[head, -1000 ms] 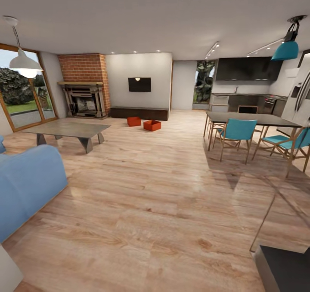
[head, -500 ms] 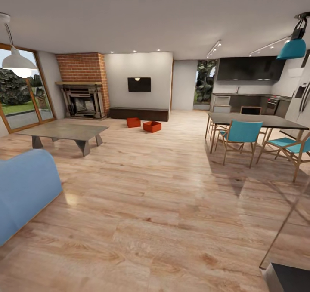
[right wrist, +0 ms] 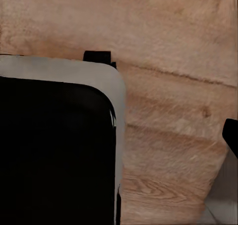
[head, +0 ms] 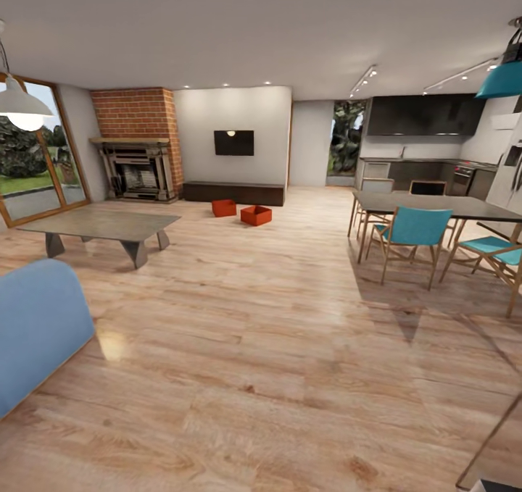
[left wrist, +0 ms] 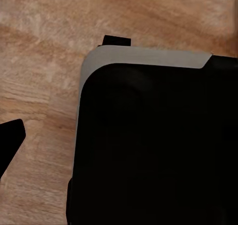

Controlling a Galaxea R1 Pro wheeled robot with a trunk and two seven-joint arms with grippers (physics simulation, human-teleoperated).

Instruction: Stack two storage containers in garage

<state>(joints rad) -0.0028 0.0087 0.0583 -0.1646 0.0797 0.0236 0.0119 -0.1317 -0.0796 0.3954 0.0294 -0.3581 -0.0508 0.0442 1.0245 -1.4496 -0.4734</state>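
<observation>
Orange-red storage containers (head: 241, 211) side by side, far wood floor (head: 275, 347), near fireplace (head: 138, 174)

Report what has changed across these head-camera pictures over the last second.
The camera itself moved, rolling forward into the living room: the blue sofa, the low table and the dining chairs slide outward toward the picture's edges. Nothing was grasped or released. The two storage containers sit where they were on the wood floor, side by side near the dark bench.
</observation>
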